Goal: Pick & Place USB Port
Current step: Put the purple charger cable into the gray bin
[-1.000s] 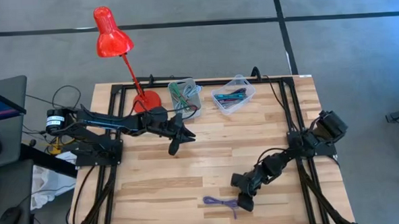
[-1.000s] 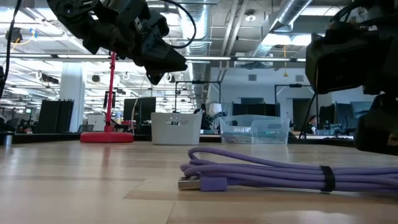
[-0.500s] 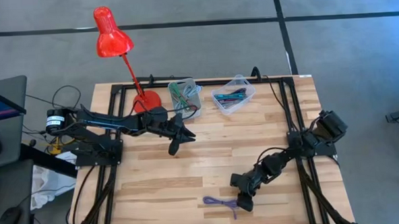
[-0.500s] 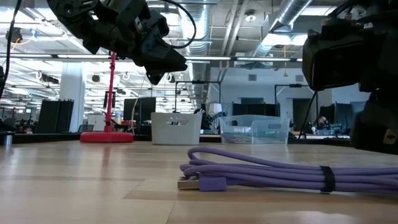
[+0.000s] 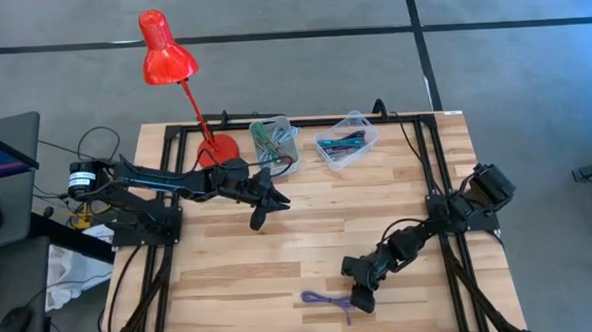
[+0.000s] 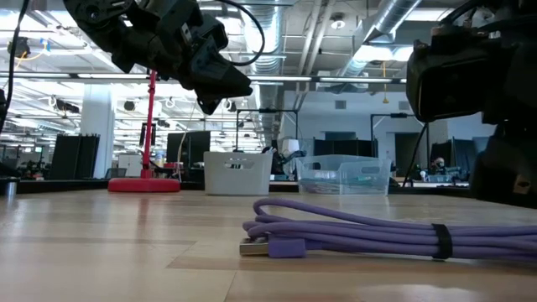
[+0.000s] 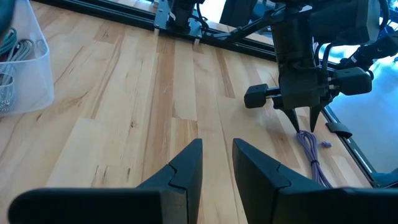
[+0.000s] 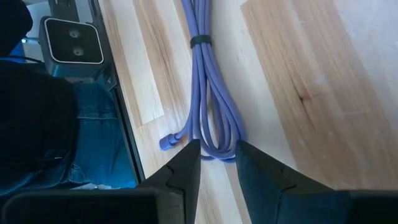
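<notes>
Down near the front edge of the table [image 5: 309,235], our right gripper [image 5: 363,303] hangs just over one end of the purple cable [image 5: 327,303]. From the right wrist camera we look straight down our two fingers [image 8: 186,165], which stand a little apart with a narrow gap; the looped end of the cable [image 8: 208,106] lies on the wood right under that gap, and nothing is pinched between the fingers. A dark tie binds the coil partway along, and a small purple plug sticks out to one side of the loop. At table height the cable [image 6: 361,231] lies flat on the boards with its metal plug pointing away from the coil, and the bulk of our right arm looms at the edge of that picture.

Our left gripper [image 5: 260,218] hovers in the air over the middle of the table, well apart from the cable, just in front of the white bin [image 5: 275,139]. Its fingers [image 7: 186,168] are likewise slightly parted with bare wood showing through the gap, holding nothing.

At the back of the table a clear tray [image 5: 345,141] sits beside the white bin, and the red lamp [image 5: 172,66] stands on its base next to them.
</notes>
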